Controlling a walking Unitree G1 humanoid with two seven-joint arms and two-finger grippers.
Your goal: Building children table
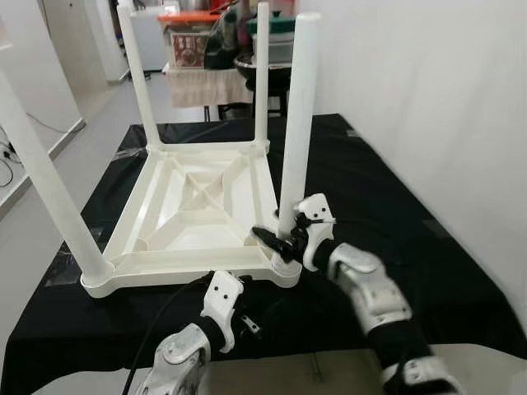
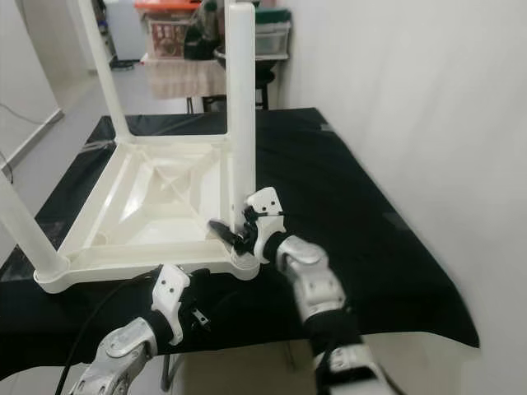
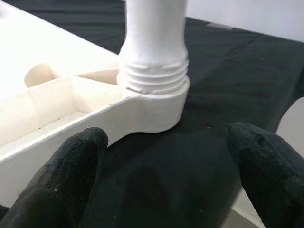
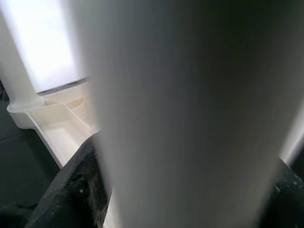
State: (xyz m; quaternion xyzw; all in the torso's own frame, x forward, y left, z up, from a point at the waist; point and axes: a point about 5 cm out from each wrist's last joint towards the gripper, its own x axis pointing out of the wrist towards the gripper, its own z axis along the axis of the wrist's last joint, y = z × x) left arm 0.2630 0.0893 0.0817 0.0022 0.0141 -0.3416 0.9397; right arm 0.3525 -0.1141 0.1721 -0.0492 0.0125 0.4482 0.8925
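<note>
A white children's table [image 1: 165,280] lies upside down on the black cloth, with its legs pointing up. Its near right leg [image 1: 296,107] stands in the corner socket [image 3: 159,111], and screw threads [image 3: 154,78] show just above the socket. My right gripper [image 1: 284,239] is shut on this leg low down, with a black finger [image 4: 80,185] on either side of the leg [image 4: 190,114]. My left gripper [image 1: 247,325] is open, low at the front edge just before that corner. Its fingers [image 3: 66,175] are spread wide and hold nothing.
The black-covered worktable [image 1: 395,189] runs to a white wall on the right. Behind it stands a cart with boxes and containers [image 1: 206,49]. The near left leg [image 1: 49,189] and two far legs [image 1: 140,82] rise tall around the frame.
</note>
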